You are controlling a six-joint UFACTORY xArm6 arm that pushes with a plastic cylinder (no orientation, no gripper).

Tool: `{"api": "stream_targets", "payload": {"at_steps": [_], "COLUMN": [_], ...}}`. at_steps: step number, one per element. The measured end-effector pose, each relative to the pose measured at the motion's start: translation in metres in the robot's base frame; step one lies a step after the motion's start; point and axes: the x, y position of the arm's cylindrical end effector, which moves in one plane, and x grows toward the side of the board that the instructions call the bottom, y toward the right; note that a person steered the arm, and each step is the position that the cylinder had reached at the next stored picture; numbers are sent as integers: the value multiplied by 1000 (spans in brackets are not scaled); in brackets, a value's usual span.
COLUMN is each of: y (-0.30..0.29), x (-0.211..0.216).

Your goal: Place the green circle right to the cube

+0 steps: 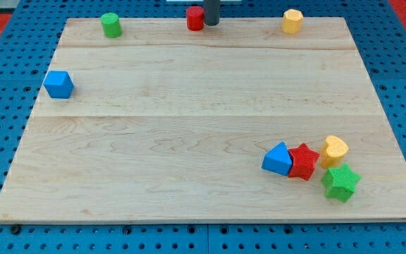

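Observation:
The green circle stands near the board's top left corner. The blue cube lies at the left edge, below and left of the green circle. My tip is at the view's top middle, touching the right side of a red cylinder. The tip is far to the right of the green circle and the cube.
A yellow hexagonal block sits at the top right. At the bottom right is a cluster: a blue triangular block, a red star, a yellow heart and a green star. The wooden board lies on a blue pegboard.

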Motion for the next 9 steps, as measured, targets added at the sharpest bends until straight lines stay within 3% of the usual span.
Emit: {"api": "stream_targets", "payload": {"at_steps": [1, 2, 4, 5, 6, 8, 9], "y": [-23, -112, -136, -266, -318, -293, -227], "x": [-1, -1, 76, 68, 22, -2, -2]}}
